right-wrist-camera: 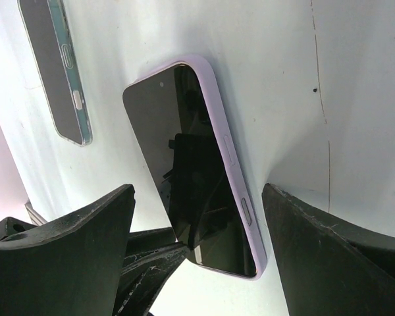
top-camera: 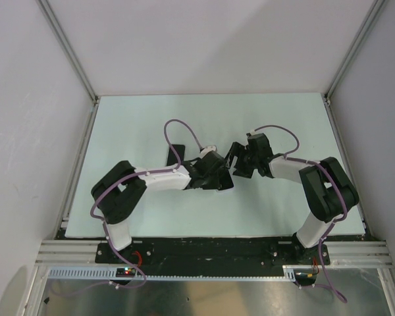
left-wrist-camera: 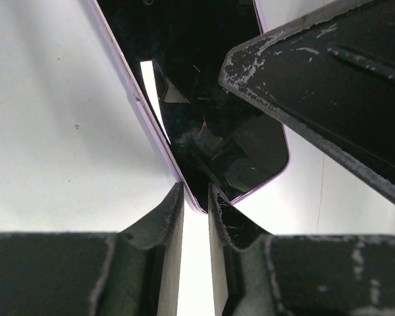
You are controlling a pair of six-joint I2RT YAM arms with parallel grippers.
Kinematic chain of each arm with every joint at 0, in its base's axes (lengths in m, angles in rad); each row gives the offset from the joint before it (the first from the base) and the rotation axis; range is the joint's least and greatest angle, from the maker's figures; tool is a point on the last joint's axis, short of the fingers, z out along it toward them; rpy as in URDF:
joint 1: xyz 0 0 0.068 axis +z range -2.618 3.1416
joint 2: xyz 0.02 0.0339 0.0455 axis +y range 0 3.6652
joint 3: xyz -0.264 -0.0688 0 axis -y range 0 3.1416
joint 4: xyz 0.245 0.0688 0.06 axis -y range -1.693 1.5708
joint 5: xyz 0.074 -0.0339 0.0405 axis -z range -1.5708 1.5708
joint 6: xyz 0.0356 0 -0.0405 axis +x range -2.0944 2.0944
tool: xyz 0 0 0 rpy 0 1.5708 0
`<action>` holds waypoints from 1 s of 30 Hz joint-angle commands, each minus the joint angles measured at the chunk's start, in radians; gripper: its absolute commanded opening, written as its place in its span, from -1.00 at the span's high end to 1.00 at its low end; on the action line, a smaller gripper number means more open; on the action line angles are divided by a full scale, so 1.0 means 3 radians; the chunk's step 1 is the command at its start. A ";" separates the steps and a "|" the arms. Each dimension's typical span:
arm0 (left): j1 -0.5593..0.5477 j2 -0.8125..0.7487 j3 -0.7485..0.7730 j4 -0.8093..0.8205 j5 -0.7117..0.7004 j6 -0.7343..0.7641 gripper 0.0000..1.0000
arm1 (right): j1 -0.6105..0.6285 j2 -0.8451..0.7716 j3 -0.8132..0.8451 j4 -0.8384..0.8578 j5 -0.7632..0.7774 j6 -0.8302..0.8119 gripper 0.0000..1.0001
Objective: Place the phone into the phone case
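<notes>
**Left gripper is at a phone corner while the right gripper straddles it**

The pale tabletop (top-camera: 151,125) holds everything. The left arm (top-camera: 159,179) reaches in from the near-left corner and the right arm (top-camera: 319,187) from the near-right corner. Their tools meet at about the middle of the tabletop.

The right gripper (right-wrist-camera: 199,189) has its fingers spread wide, one on each long side of the phone and not closed on it. The left gripper (left-wrist-camera: 196,201) has its fingers drawn close together with only a narrow gap. One corner of the phone sits at that gap, but this tool is not clamped on the phone.

The phone (right-wrist-camera: 184,178) has a dark screen and a lilac rim, with its side buttons showing. It sits near the middle of the tabletop, hidden beneath the two tools in the overhead view. Whether it lies flat or is tipped up cannot be told.

The phone case (right-wrist-camera: 52,72), dark with a clear rim, lies near the phone on the side toward the left edge. It is apart from the phone, which is not in it
</notes>
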 commanded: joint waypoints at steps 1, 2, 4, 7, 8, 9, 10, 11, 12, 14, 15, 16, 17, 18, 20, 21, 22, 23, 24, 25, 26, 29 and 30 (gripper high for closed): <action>-0.0014 -0.0067 -0.0135 -0.0244 0.0251 0.0080 0.52 | -0.0026 0.0063 0.0102 -0.0050 0.0034 -0.0078 -0.67; -0.0005 -0.0100 -0.0150 -0.0245 0.0243 0.0084 0.51 | -0.0031 0.0065 0.0102 -0.0051 0.0033 -0.0079 -0.67; 0.0018 -0.0175 -0.0176 -0.0244 0.0228 0.0090 0.49 | -0.0037 0.0069 0.0105 -0.0048 0.0030 -0.0079 -0.67; 0.0068 -0.0276 -0.0207 -0.0243 0.0211 0.0099 0.46 | -0.0039 0.0067 0.0117 -0.0058 0.0030 -0.0083 -0.67; 0.0082 -0.0294 -0.0214 -0.0245 0.0210 0.0100 0.45 | -0.0037 0.0072 0.0120 -0.0057 0.0031 -0.0084 -0.67; 0.0099 -0.0306 -0.0221 -0.0246 0.0202 0.0101 0.45 | -0.0036 0.0072 0.0124 -0.0059 0.0031 -0.0082 -0.67; 0.0110 -0.0309 -0.0219 -0.0241 0.0198 0.0102 0.44 | -0.0038 0.0074 0.0126 -0.0060 0.0032 -0.0078 -0.66; 0.0121 -0.0298 -0.0215 -0.0241 0.0198 0.0099 0.44 | -0.0034 0.0078 0.0127 -0.0060 0.0034 -0.0074 -0.66; 0.0129 -0.0288 -0.0198 -0.0239 0.0201 0.0098 0.44 | -0.0032 0.0080 0.0127 -0.0061 0.0033 -0.0071 -0.66; 0.0147 -0.0232 -0.0169 -0.0236 0.0218 0.0097 0.44 | -0.0032 0.0076 0.0127 -0.0070 0.0032 -0.0072 -0.66; 0.0155 -0.0211 -0.0152 -0.0231 0.0232 0.0097 0.44 | -0.0031 0.0069 0.0127 -0.0078 0.0032 -0.0073 -0.66; 0.0156 -0.0208 -0.0138 -0.0218 0.0251 0.0097 0.44 | -0.0031 0.0065 0.0125 -0.0090 0.0032 -0.0076 -0.66; 0.0156 -0.0209 -0.0132 -0.0204 0.0261 0.0097 0.44 | -0.0030 0.0058 0.0127 -0.0104 0.0032 -0.0080 -0.66; 0.0159 -0.0220 -0.0128 -0.0197 0.0268 0.0097 0.44 | -0.0030 0.0052 0.0127 -0.0110 0.0032 -0.0090 -0.66; 0.0161 -0.0263 -0.0137 -0.0186 0.0279 0.0095 0.44 | -0.0033 0.0040 0.0128 -0.0126 0.0033 -0.0099 -0.66; 0.0159 -0.0283 -0.0144 -0.0178 0.0285 0.0086 0.43 | -0.0031 0.0035 0.0125 -0.0129 0.0035 -0.0102 -0.66; 0.0161 -0.0305 -0.0155 -0.0166 0.0295 0.0076 0.43 | -0.0033 0.0033 0.0127 -0.0131 0.0036 -0.0103 -0.66; 0.0159 -0.0322 -0.0163 -0.0153 0.0306 0.0061 0.43 | -0.0032 0.0032 0.0127 -0.0132 0.0037 -0.0104 -0.66; 0.0161 -0.0340 -0.0170 -0.0128 0.0329 0.0048 0.43 | -0.0034 0.0031 0.0125 -0.0132 0.0034 -0.0102 -0.66; 0.0159 -0.0349 -0.0178 -0.0095 0.0341 0.0029 0.42 | -0.0032 0.0028 0.0124 -0.0135 0.0036 -0.0101 -0.66; 0.0158 -0.0362 -0.0185 -0.0071 0.0349 0.0012 0.41 | -0.0031 0.0027 0.0126 -0.0136 0.0036 -0.0100 -0.66; 0.0186 -0.0367 -0.0226 0.0066 0.0407 -0.0064 0.40 | -0.0030 0.0017 0.0123 -0.0155 0.0043 -0.0111 -0.66; 0.0197 -0.0363 -0.0237 0.0107 0.0438 -0.0091 0.40 | -0.0030 0.0011 0.0125 -0.0162 0.0048 -0.0113 -0.66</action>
